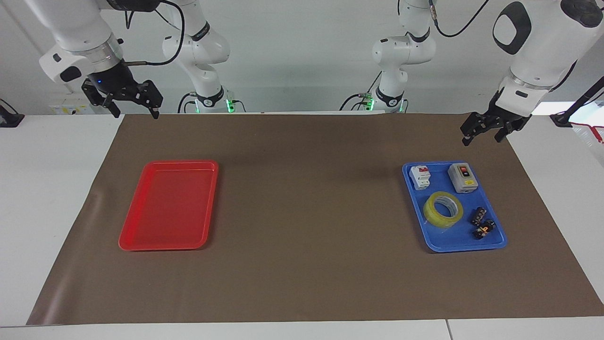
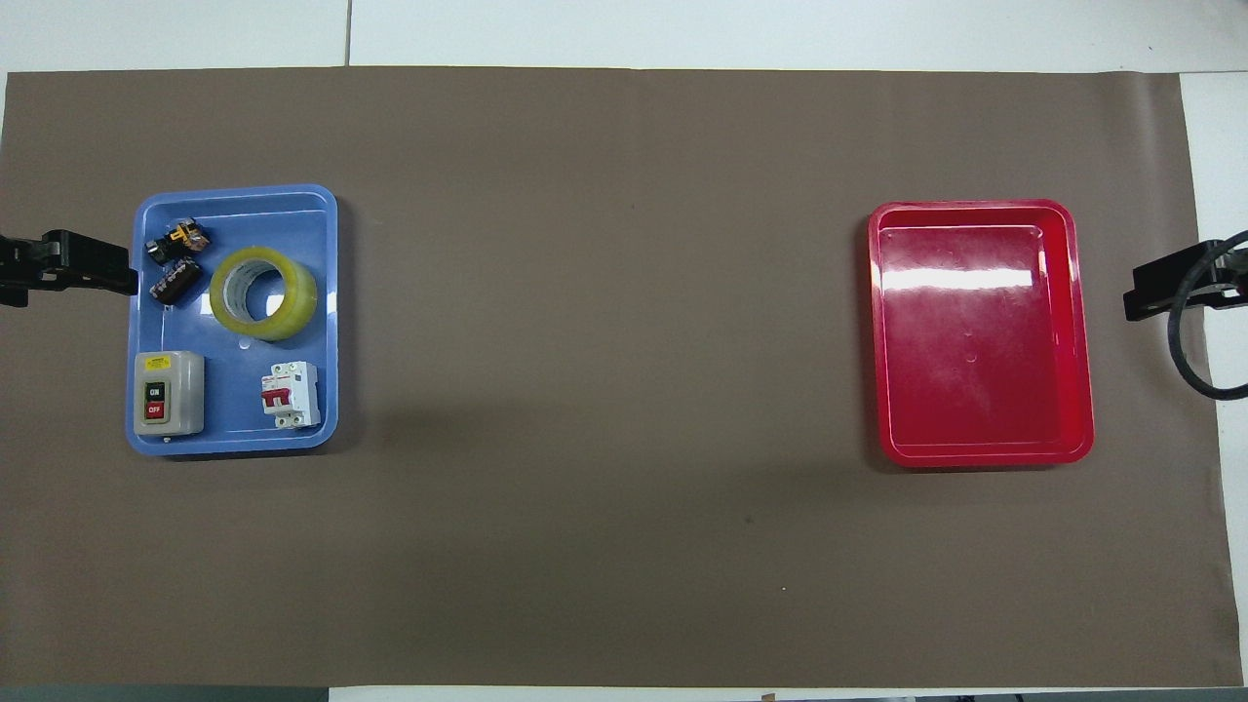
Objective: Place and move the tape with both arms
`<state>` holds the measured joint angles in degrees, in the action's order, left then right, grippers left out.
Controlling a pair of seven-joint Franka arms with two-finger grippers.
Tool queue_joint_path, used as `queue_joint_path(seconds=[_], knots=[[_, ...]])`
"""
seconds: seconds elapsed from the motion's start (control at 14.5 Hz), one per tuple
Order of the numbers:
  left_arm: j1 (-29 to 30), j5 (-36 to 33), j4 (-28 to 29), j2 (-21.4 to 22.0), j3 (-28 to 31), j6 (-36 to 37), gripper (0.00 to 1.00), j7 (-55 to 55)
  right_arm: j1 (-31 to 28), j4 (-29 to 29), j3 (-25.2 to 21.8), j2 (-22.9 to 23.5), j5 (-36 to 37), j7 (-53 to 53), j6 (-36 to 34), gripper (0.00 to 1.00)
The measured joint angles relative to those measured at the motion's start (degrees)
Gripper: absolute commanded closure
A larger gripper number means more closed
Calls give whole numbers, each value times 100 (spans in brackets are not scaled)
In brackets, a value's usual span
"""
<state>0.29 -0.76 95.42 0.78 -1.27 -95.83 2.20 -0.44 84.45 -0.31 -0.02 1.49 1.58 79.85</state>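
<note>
Both grippers hang open and empty: my left gripper (image 1: pixel 486 133) over the mat's left side, by the blue tray (image 1: pixel 490 244), my right gripper (image 1: pixel 130 105) well apart from it. In that tray the tape (image 1: pixel 442 209) lies flat, crowded by 2 small connectors (image 1: pixel 481 224) and the grey switch box (image 1: pixel 462 178); descending carelessly, I could knock them or tilt the roll.

We see a white table (image 1: pixel 52 189) – a seam splits its top in two – covered mostly by a matte brown paper sheet (image 1: pixel 306 236). At the robots' end rises a plain pale grey wall (image 1: pixel 302 52) under even, soft light.
</note>
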Motion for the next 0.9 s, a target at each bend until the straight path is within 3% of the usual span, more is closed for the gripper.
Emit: queue_joint_path(seconds=[0.48, 0.9], knots=[[1, 0, 2, 0, 0, -40, 0, 2, 0, 3, 0, -1, 0, 0, 0, 0], [99, 0, 163, -332, 28, -830, 0, -133, 0, 4, 0, -1, 0, 0, 0, 0]])
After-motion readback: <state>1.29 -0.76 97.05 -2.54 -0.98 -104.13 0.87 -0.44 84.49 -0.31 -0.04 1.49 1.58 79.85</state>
